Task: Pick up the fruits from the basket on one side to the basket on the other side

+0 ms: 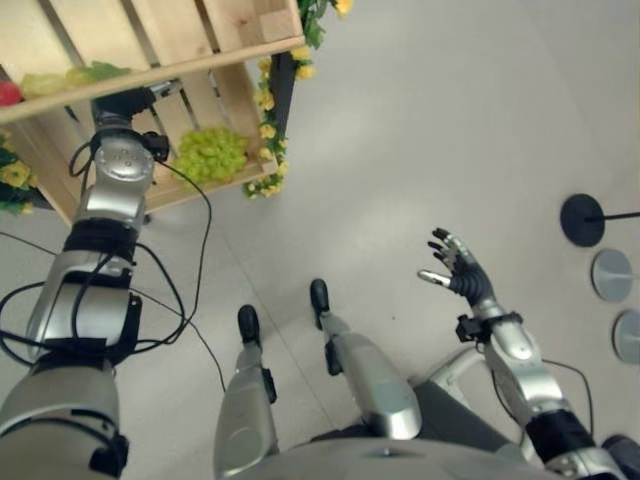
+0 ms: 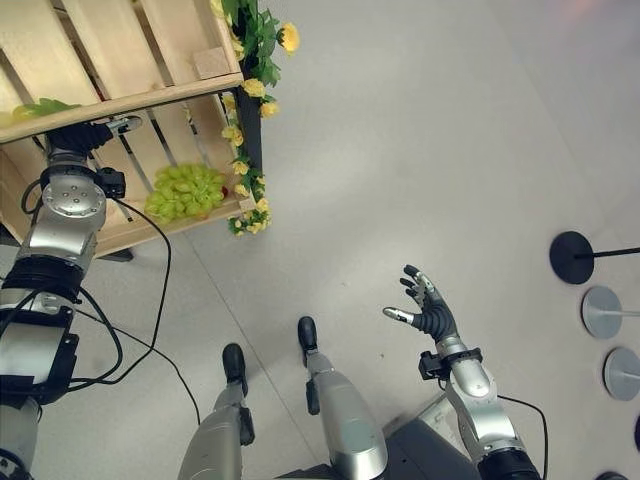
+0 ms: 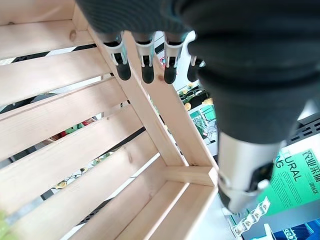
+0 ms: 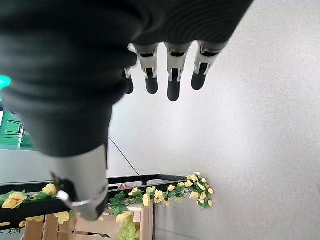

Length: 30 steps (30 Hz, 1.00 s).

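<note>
I have the left hand (image 3: pixel 145 62) inside the crate (image 1: pixel 215 95), fingers straight and empty, near the grapes (image 1: pixel 210 153); next, I judge, grasp them; right hand (image 1: pixel 458 265) idles open.

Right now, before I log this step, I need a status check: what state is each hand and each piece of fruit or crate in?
left hand: open, fingers straight, inside the wooden crate, holding nothing.
right hand: open, fingers spread, raised over the bare floor, empty.
green grapes: lying on the lower shelf, untouched.
wooden crate: slatted; the part seen past the fingers holds no fruit.
</note>
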Tool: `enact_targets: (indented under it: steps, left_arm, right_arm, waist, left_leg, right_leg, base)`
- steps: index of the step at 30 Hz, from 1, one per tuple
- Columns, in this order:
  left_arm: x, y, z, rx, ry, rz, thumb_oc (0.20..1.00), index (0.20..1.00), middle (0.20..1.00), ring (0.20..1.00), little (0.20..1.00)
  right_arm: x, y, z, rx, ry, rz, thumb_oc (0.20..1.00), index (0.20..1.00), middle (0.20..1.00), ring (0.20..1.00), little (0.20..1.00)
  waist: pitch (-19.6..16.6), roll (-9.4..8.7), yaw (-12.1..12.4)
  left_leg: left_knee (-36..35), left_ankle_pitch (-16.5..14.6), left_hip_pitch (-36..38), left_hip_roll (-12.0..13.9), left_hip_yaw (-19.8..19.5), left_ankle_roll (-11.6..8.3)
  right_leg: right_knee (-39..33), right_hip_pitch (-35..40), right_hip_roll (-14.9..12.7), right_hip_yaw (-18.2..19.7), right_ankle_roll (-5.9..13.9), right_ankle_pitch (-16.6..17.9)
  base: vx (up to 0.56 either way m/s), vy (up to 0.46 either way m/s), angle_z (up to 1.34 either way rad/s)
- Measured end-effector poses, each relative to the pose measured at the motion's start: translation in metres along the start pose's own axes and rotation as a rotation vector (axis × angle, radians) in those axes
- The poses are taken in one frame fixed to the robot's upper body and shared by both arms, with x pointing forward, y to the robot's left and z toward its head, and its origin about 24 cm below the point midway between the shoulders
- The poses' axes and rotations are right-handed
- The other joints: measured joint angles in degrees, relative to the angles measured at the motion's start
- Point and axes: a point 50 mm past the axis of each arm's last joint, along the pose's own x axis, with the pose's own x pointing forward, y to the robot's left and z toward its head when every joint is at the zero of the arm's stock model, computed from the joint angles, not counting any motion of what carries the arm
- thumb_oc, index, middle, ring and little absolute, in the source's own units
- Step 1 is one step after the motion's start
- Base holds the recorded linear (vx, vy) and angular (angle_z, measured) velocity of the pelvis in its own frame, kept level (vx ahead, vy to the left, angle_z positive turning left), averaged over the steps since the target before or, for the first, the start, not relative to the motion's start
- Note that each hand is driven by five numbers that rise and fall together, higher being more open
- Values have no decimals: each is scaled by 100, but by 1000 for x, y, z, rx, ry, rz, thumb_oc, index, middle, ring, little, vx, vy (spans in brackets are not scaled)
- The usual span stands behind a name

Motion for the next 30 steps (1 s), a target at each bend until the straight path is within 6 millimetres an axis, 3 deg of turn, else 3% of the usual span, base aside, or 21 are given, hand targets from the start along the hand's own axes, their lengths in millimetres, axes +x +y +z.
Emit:
enact_targets:
  steps: [4,5,6,8,12,14,16,18,20,22,30]
  left_arm:
    - [-19,-16,-8,-99,16,-30,1000,1000,1000,1000,1000]
    - [-33,-11,-15,-170,19,-20,1000,1000,1000,1000,1000]
    - [-69,-17,-26,-296,7,-13,1000,1000,1000,1000,1000]
    - [-115,-32,-48,-351,71,-82,1000,1000,1000,1000,1000]
    - [-135,-30,-55,-420,97,-104,1000,1000,1000,1000,1000]
    - [-156,-23,-65,-502,149,-94,1000,1000,1000,1000,1000]
    - [-196,-23,-80,-520,239,-155,1000,1000,1000,1000,1000]
    - [-208,-23,-87,-522,275,-182,1000,1000,1000,1000,1000]
    - [-214,-23,-90,-528,293,-211,1000,1000,1000,1000,1000]
    - [-221,-31,-91,-542,312,-267,1000,1000,1000,1000,1000]
    - [-242,-45,-93,-533,355,-420,1000,1000,1000,1000,1000]
  right_arm:
    - [2,1,1,7,-7,-1,1000,1000,1000,1000,1000]
    - [4,2,3,20,-18,-9,1000,1000,1000,1000,1000]
    - [3,-1,3,36,-25,-44,1000,1000,1000,1000,1000]
    - [1,-8,1,37,-16,-82,1000,1000,1000,1000,1000]
    - [1,-18,3,41,-30,-134,1000,1000,1000,1000,1000]
    - [-1,-22,0,55,-20,-163,1000,1000,1000,1000,1000]
    - [-9,-30,-6,55,3,-207,1000,1000,1000,1000,1000]
    - [-17,-34,-11,45,31,-225,1000,1000,1000,1000,1000]
    - [-12,-36,-9,41,24,-226,1000,1000,1000,1000,1000]
    - [-12,-36,-13,43,42,-231,1000,1000,1000,1000,1000]
    - [-22,-36,-24,47,90,-251,1000,1000,1000,1000,1000]
  waist:
    - [6,16,50]
    - [5,11,65]
    - [21,28,133]
    - [18,52,323]
    - [-104,157,529]
    - [-290,344,674]
    - [-782,587,735]
    - [-1076,692,770]
    - [-1216,754,801]
    - [-1459,707,802]
    - [-1862,558,773]
  left_leg:
    - [2,0,103,4,-4,0]
    - [-20,-9,184,6,14,-4]
    - [-47,-17,384,0,19,-4]
    - [-62,-45,631,4,-23,-45]
    - [-106,-80,647,-10,-82,-8]
    - [-164,-82,784,-43,-172,-8]
    - [-320,-63,1035,-62,-184,20]
    - [-337,-62,1046,-71,-185,25]
    - [-358,-43,1187,-77,-216,49]
    - [-358,-43,1198,-81,-233,52]
    - [-362,-44,1387,-70,-240,53]
  right_leg:
    - [1,122,2,-6,3,-3]
    - [2,154,8,20,2,-2]
    - [-18,301,3,30,0,-5]
    - [-93,562,3,18,2,-9]
    - [-121,659,-5,-17,-19,-88]
    - [-203,858,-56,-122,-18,-86]
    - [-347,1119,-78,-140,16,-106]
    - [-346,1145,-89,-160,55,-149]
    - [-347,1309,-100,-265,70,-170]
    - [-347,1347,-108,-281,73,-197]
    - [-348,1528,-103,-285,96,-223]
  base:
    - [73,1,0]
    - [60,6,-26]
    - [83,2,-32]
    - [90,6,-9]
    - [85,10,25]
    - [118,19,20]
    - [61,7,12]
    - [70,7,14]
    - [38,6,19]
    - [40,1,10]
    - [20,0,0]
